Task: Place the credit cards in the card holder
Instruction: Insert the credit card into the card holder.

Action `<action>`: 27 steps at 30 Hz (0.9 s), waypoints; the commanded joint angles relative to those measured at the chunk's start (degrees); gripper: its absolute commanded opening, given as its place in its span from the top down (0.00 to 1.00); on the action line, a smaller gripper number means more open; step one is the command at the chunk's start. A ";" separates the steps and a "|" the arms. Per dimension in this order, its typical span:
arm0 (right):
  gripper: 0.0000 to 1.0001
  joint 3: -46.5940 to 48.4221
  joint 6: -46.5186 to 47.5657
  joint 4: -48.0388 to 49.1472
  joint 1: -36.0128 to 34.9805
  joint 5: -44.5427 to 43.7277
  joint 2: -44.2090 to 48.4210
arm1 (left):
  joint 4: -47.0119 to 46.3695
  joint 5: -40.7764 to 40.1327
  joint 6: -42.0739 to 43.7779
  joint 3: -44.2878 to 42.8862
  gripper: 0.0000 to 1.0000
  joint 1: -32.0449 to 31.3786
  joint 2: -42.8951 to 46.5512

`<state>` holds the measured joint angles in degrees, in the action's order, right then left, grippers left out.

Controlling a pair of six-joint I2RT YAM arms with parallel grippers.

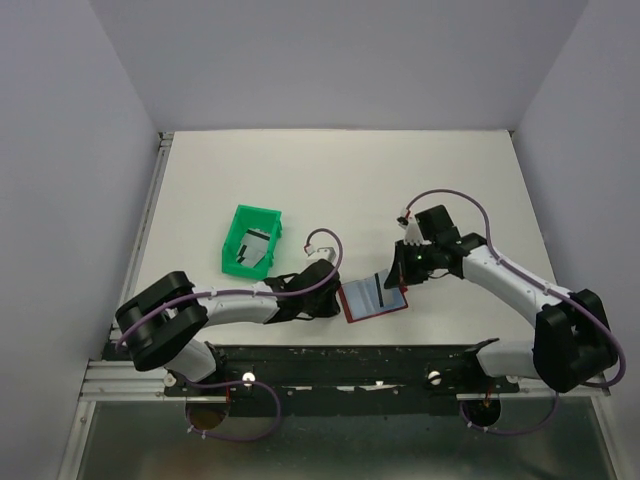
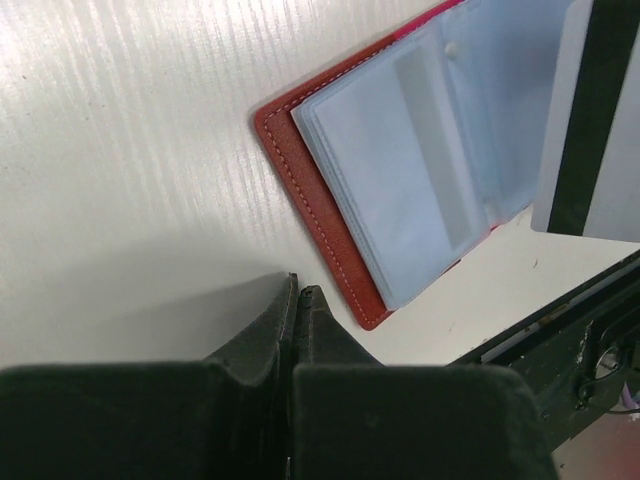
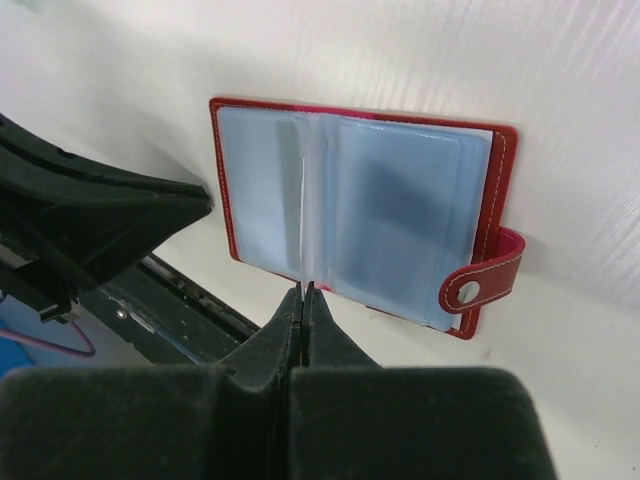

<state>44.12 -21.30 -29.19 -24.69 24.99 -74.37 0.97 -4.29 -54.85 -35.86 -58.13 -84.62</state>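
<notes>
Right wrist view: my right gripper (image 3: 305,293) pinches a credit card (image 2: 590,120) edge-on above the open card holder (image 3: 400,200). My left gripper (image 2: 297,292), closed empty, sits at its nine o'clock. Pockets look empty, and more credit cards (image 1: 252,245) wait in the green tray (image 1: 233,240), ten o'clock.

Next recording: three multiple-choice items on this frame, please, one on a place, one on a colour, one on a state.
1. The card holder lies: A on a shelf; B between the left gripper and right gripper; C in a drawer.
2. The tray is: A green; B red; C blue.
3. The right gripper's jaws are: A wide open; B shut on nothing; C shut on a credit card.
Answers: B, one gripper sits on each side of it; A, its walls are green; C, the card shows edge-on between them.
</notes>
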 commanded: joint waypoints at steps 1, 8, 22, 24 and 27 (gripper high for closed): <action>1.00 1.41 3.02 -3.86 0.69 2.86 -3.05 | -0.44 0.34 -0.52 -0.09 1.00 0.03 -2.57; 1.00 0.53 4.51 -0.52 1.04 6.56 -6.14 | -0.62 0.60 -0.26 -1.15 1.00 0.03 -4.15; 1.00 0.35 6.09 3.79 1.04 9.37 -11.50 | 0.08 0.34 -0.26 -1.23 1.00 0.12 -3.89; 1.00 0.70 6.01 3.79 0.96 9.46 -12.29 | 0.17 0.34 -0.26 -1.15 1.00 0.12 -3.97; 1.00 1.41 6.09 3.53 1.04 9.37 -12.99 | 0.26 0.25 -0.26 -1.23 1.00 0.12 -3.89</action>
<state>44.21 -16.38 -26.52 -23.97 32.97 -85.82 -2.04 -4.01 -55.37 -37.10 -58.13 -87.24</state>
